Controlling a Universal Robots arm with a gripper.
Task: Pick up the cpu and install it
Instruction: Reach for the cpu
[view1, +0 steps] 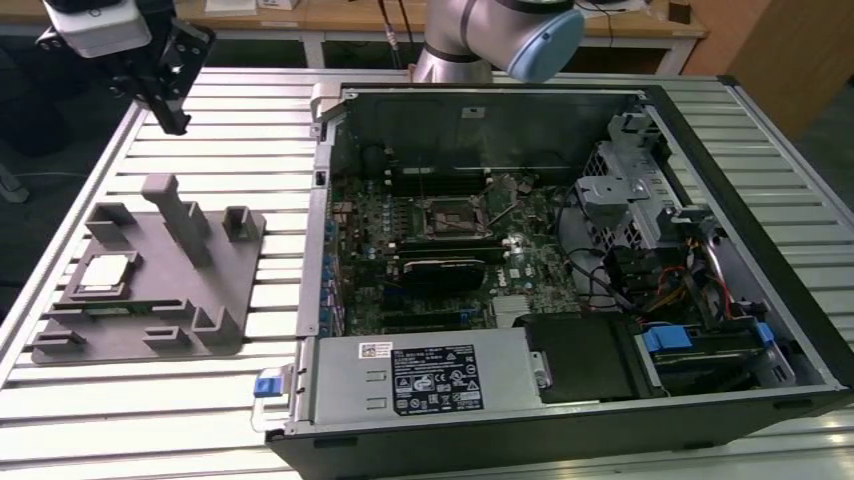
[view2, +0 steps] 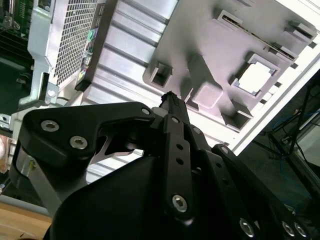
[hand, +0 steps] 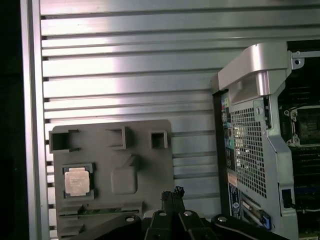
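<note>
Grey tray (view1: 214, 290) w/ cpu (view1: 104, 272); gripper (view1: 174, 122) apart, arm (view1: 461, 30) partly cut off.

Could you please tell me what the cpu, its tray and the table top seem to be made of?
The cpu: satin silvery metal top, brightly reflecting; pale tan rim, possibly circuit board. The fixture tray: probably plastic, matte uniform grey, no glare. The table: slatted bare metal, likely aluminium, with streaky sheen.
</note>
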